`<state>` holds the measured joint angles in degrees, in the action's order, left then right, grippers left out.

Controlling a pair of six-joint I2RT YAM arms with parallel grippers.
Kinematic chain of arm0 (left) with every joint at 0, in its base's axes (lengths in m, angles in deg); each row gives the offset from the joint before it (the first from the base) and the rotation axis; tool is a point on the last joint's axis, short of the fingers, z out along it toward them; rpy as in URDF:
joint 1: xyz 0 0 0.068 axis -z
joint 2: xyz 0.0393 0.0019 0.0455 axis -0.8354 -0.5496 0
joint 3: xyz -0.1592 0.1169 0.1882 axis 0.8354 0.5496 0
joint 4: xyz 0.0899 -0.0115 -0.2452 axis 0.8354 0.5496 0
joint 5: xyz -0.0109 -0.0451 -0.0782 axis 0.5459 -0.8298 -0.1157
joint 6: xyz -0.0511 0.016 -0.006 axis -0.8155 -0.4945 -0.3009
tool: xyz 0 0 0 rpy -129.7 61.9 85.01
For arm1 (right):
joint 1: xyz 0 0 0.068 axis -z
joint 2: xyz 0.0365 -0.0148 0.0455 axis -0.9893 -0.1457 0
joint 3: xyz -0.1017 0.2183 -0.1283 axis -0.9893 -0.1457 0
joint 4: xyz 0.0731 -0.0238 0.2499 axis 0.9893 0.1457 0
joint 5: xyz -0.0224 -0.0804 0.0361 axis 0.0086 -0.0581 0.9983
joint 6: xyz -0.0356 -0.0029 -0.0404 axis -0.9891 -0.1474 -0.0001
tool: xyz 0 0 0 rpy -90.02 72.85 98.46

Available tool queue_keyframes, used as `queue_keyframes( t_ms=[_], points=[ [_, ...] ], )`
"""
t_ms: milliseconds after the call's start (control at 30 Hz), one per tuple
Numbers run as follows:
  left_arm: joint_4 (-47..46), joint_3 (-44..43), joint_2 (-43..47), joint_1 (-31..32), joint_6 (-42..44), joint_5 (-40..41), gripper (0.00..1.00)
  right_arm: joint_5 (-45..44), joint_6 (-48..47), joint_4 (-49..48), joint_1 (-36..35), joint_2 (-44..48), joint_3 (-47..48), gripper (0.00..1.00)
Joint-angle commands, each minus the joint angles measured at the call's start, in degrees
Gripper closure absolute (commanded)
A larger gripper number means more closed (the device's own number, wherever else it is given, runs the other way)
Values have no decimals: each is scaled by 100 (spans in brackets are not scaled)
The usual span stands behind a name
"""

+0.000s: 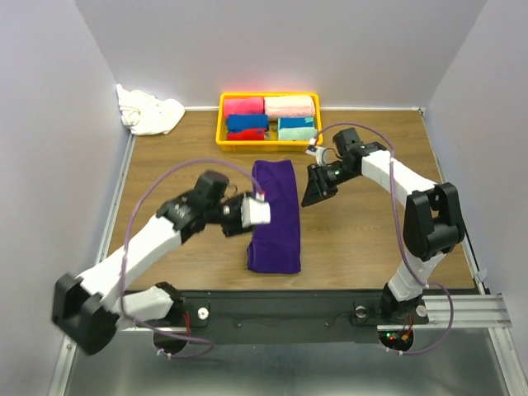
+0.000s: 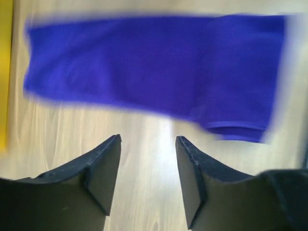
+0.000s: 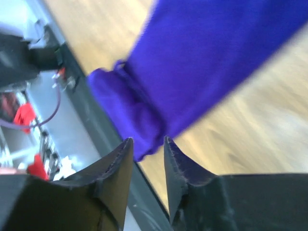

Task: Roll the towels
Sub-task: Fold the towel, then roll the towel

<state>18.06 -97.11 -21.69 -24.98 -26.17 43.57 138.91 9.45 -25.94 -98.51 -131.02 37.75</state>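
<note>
Overhead only, white towel (image 1: pixel 148 111) shows; left end effector (image 2: pixel 148 139) parted, right end effector (image 3: pixel 147 140) narrowly so, both empty.

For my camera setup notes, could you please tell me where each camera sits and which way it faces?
Top external: above and behind the arm bases, looking down on the table; left arm, right arm, purple towel, white towel and yellow basket show.
Left wrist: on the left arm, facing past the left fingers toward the purple towel.
Right wrist: on the right arm, facing back past the right fingers at the towel's near end.
Shared: all three show the purple towel.
</note>
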Motion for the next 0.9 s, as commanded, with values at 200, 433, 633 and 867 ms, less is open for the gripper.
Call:
queue_keyframes(
  t_ms=[200, 433, 633, 867],
  points=[
    [-539, 1506, 1556, 3131, -82, 1612, 23, 856, 284, -121, -1396, -219, -259, 70],
    [-1521, 2121, 942, 4319, -408, 2553, 23, -206, 706, -771, -1519, -835, -663, 92],
    [-2411, 2403, 231, 4425, -461, 3441, 23, -883, 689, -1071, -1546, -1230, -883, 94],
    [-3325, 2685, -456, 4434, -364, 4048, 30, -1157, 662, -1212, -1546, -1372, -795, 96]
  ],
)
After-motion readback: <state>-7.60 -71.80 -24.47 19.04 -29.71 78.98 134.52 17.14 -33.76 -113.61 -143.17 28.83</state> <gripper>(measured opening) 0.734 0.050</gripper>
